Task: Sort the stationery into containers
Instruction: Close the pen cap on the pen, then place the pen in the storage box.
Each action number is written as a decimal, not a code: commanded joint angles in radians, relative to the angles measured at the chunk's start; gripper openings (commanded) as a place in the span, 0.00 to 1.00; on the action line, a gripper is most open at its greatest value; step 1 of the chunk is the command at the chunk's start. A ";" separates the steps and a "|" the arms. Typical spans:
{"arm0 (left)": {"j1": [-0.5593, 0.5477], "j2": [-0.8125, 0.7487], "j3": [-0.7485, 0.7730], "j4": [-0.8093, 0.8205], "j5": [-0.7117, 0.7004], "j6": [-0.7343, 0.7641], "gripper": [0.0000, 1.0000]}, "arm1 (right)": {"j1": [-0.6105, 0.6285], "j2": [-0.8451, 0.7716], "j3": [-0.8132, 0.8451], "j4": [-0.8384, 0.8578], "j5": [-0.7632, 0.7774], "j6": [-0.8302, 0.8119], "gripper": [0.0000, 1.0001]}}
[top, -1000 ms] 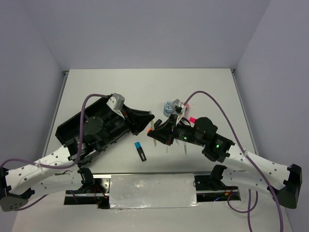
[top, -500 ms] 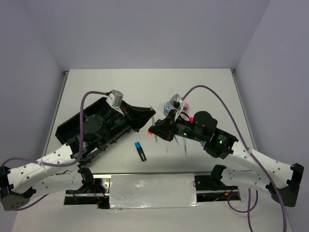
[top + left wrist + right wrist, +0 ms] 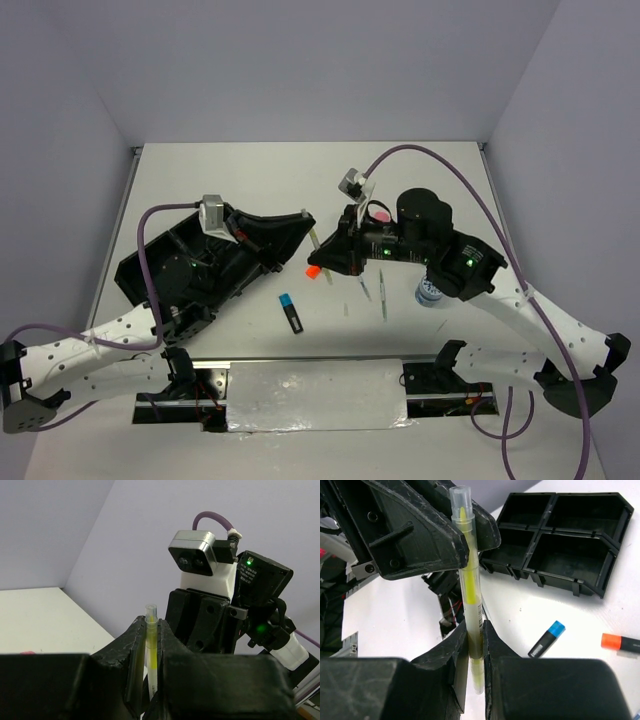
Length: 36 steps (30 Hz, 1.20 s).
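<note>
A thin yellow pen (image 3: 314,240) is held between both grippers above the table. My left gripper (image 3: 303,222) is shut on one end; in the left wrist view the pen (image 3: 151,650) stands clamped between the jaws of that gripper (image 3: 151,630). My right gripper (image 3: 324,254) is shut on the other end; in the right wrist view the pen (image 3: 470,575) runs up from that gripper (image 3: 474,635) to the left gripper. The black organiser tray (image 3: 150,262) lies at the left, under the left arm, and also shows in the right wrist view (image 3: 615,540).
A blue-capped highlighter (image 3: 290,313) (image 3: 547,639) lies in front of the tray. An orange-capped highlighter (image 3: 313,270) (image 3: 620,643) lies under the grippers. Two thin pens (image 3: 381,297) and a tape roll (image 3: 431,291) lie right of them. A pink item (image 3: 380,213) shows behind the right arm.
My right arm has risen and carried the pen up together with the left gripper, which now grips it too. A tape roll has come into view beside the right arm.
</note>
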 commanded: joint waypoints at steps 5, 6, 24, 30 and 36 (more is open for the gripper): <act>-0.078 0.020 0.033 -0.476 0.063 0.004 0.02 | -0.009 -0.051 -0.058 0.398 0.051 0.015 0.00; -0.078 0.019 0.065 -0.515 0.006 0.022 0.07 | 0.005 -0.059 -0.083 0.398 0.053 0.013 0.00; -0.078 0.006 0.366 -0.644 -0.102 0.110 0.66 | 0.083 -0.166 -0.318 0.388 0.120 0.036 0.00; -0.078 0.026 0.391 -0.652 -0.100 0.120 0.63 | 0.083 -0.152 -0.304 0.394 0.100 0.042 0.00; -0.076 0.035 0.394 -0.633 -0.115 0.134 0.58 | 0.099 -0.123 -0.290 0.395 0.083 0.039 0.00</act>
